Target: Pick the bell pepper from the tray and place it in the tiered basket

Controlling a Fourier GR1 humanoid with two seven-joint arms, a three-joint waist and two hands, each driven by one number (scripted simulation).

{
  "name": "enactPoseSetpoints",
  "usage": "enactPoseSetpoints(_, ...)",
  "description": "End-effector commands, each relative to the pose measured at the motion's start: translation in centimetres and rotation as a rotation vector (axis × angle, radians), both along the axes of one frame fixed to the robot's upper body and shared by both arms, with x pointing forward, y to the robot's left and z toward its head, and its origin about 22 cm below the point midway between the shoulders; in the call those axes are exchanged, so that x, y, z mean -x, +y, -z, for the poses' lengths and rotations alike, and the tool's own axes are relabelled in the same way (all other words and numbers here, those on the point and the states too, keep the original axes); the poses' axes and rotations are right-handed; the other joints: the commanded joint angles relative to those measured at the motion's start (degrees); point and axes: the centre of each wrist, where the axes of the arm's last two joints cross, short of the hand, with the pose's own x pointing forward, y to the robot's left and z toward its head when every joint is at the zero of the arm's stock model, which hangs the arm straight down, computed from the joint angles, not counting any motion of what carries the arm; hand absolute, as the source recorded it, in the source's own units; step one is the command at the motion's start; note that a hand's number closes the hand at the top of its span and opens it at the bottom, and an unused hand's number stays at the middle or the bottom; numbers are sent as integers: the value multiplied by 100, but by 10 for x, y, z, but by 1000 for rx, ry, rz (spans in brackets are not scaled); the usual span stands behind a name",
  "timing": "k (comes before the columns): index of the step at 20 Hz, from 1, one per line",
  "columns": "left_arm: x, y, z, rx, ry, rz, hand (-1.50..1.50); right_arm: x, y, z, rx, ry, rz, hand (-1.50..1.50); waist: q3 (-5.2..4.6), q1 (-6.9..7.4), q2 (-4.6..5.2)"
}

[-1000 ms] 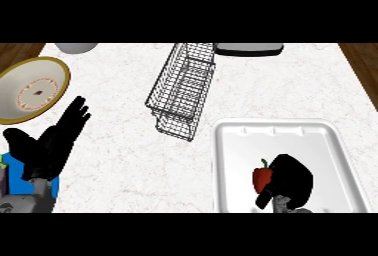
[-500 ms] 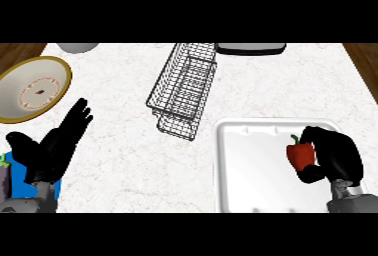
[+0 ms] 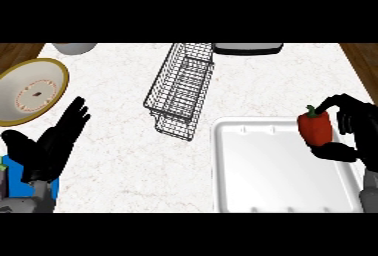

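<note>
A red bell pepper [image 3: 315, 127] with a green stem hangs over the right part of the white tray [image 3: 255, 170], lifted off its floor. My right hand [image 3: 353, 131] is shut on it, fingers over the top and thumb below. The wire tiered basket [image 3: 181, 89] stands at the counter's upper middle, left of and beyond the pepper. At the lower left my left hand [image 3: 50, 145] rests open, fingers up, apart from everything.
A cream plate with a gold rim [image 3: 29, 93] lies at the far left. A grey bowl [image 3: 74, 48] and a dark appliance [image 3: 247, 48] sit along the back edge. A blue object [image 3: 16, 179] shows beside my left forearm.
My right hand closed on the pepper, lifted it off the tray floor and carried it up and to the right. The left hand has barely moved.
</note>
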Motion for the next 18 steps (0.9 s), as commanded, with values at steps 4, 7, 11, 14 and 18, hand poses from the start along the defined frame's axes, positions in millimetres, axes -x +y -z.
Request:
enactPoseSetpoints(4, 2, -11, 4, 2, 3, 9, 0, 21, 20, -67, -87, -47, -152, 150, -11, 19, 1)
enactPoseSetpoints(7, -7, 0, 7, -21, 12, -1, 0, 13, 46, -91, -79, -6, -193, 150, -12, 44, 13)
enactPoseSetpoints(11, 1, 2, 3, -3, 1, 4, 0, -3, 94, -107, -111, -17, -223, 150, -11, 95, 15)
enactPoseSetpoints(14, 6, -6, 7, -5, 3, 14, 0, -16, 132, -112, -101, -7, -224, 150, -11, 113, 15)
enactPoseSetpoints(18, -3, -13, 4, -12, -12, 9, 0, -44, 180, -114, -96, 26, -227, 150, -11, 152, 31)
